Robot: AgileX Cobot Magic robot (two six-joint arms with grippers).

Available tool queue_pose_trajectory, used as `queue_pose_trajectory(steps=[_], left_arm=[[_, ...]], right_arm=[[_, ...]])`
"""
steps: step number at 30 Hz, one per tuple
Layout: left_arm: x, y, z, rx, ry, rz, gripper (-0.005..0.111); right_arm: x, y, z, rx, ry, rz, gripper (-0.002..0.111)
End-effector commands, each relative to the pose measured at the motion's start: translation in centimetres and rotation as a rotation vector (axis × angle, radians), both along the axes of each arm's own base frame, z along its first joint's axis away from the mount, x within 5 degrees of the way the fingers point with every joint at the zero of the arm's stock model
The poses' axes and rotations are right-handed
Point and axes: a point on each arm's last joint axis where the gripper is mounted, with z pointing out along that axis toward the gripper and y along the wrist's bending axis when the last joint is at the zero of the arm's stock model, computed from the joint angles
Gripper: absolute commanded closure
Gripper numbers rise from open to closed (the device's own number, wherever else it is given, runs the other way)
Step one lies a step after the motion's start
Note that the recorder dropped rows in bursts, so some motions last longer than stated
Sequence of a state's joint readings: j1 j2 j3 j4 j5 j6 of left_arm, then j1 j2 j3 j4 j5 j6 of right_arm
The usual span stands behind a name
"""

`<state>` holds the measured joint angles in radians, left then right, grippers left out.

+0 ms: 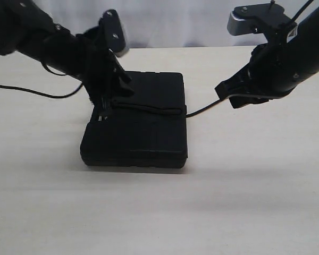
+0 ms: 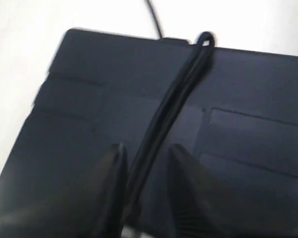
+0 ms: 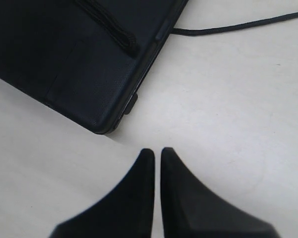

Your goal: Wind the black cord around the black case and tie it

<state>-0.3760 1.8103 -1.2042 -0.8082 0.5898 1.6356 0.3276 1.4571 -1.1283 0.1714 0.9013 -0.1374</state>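
You have one black case [image 1: 143,133] and one black cord [image 1: 202,110] to work with, on one pale surface [image 1: 255,202]. Two arms are in view, the left arm [image 1: 48,45] and the right arm [image 1: 297,53], each with one pair of jaws. Across the case's top you can count at least two cord strands side by side. One thin cable [image 1: 32,91] lies at the left.

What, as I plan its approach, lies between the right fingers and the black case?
Bare table, per the right wrist view; the black cord trails from the black case off to one side.
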Motion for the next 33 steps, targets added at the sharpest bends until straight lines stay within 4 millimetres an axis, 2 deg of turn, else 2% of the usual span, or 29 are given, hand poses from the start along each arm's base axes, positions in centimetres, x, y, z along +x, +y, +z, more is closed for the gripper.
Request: queue_pose_trajectory(steps=[1, 3, 5, 9, 13, 23, 33], left_arm=[[0.1, -2.8, -1.7, 0.053, -0.11, -0.065, 0.066], [0.5, -4.3, -2.7, 0.088, -0.2, -0.039, 0.066], [0.7, -4.9, -3.3, 0.106, -0.243, -0.016, 0.066], [1.1, -5.3, -4.8, 0.134, -0.262, 0.004, 0.066], [1.2, -5.3, -5.4, 0.159, -0.268, -0.012, 0.066], [1.3, -5.2, -5.8, 0.166, -0.265, -0.008, 0.067], [1.1, -5.2, -4.4, 0.147, -0.282, -0.014, 0.067]], right_arm=[[-0.1, -0.1, 0.1, -0.003, -0.012, 0.006, 0.104], [-0.2, 0.0, 0.2, 0.003, -0.01, 0.001, 0.104], [-0.2, 0.0, 0.2, 0.004, -0.009, -0.002, 0.104], [-0.2, 0.0, 0.2, 0.004, -0.009, -0.002, 0.104], [-0.2, 0.0, 0.2, 0.004, -0.009, -0.002, 0.104], [-0.2, 0.0, 0.1, 0.002, 0.0, -0.001, 0.104], [-0.2, 0.0, 0.1, 0.002, -0.003, -0.001, 0.104]])
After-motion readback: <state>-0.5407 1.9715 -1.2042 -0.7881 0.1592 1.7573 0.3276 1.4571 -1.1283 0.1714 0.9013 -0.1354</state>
